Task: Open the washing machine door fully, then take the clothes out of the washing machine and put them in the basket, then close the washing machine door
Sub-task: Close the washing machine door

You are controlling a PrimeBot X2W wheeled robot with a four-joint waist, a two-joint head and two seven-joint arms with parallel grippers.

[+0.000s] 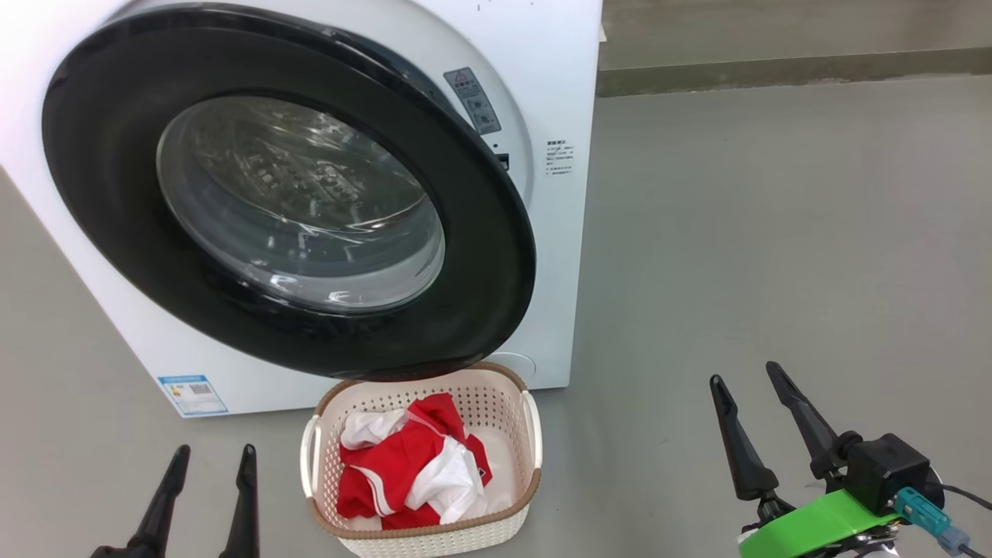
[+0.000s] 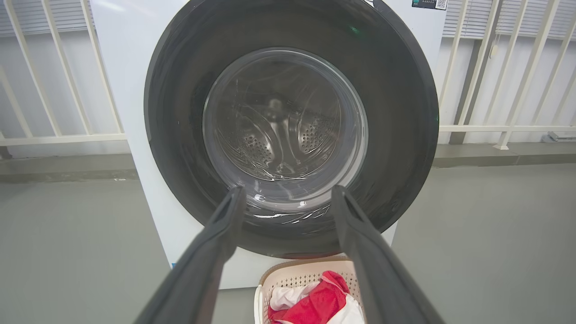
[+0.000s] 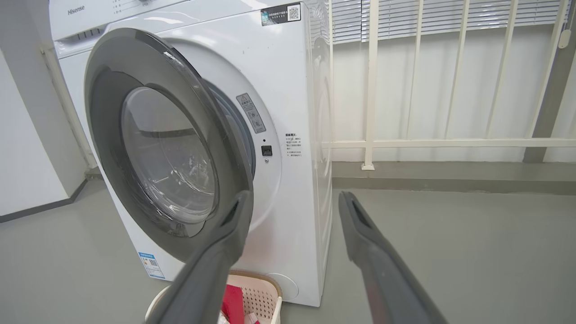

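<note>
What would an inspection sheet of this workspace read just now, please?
Surface: smooth grey floor.
Job's things: round black-rimmed glass door ajar on the white boxy washing machine; red-and-white soft clothes lie in the cream perforated plastic basket below it.
Clutter: nothing seen.
Grippers: left gripper and right gripper open, empty, touching nothing.
Cables: dark cable with teal plug by the right wrist.
Surroundings: white metal railing, slatted blinds behind.

The bare grey floor (image 1: 775, 232) carries the white washer (image 1: 554, 294), upright at the left of the head view. The cream basket (image 1: 422, 542) sits on the floor just before the washer's lower front. A low kerb (image 1: 790, 74) edges the floor behind.
</note>
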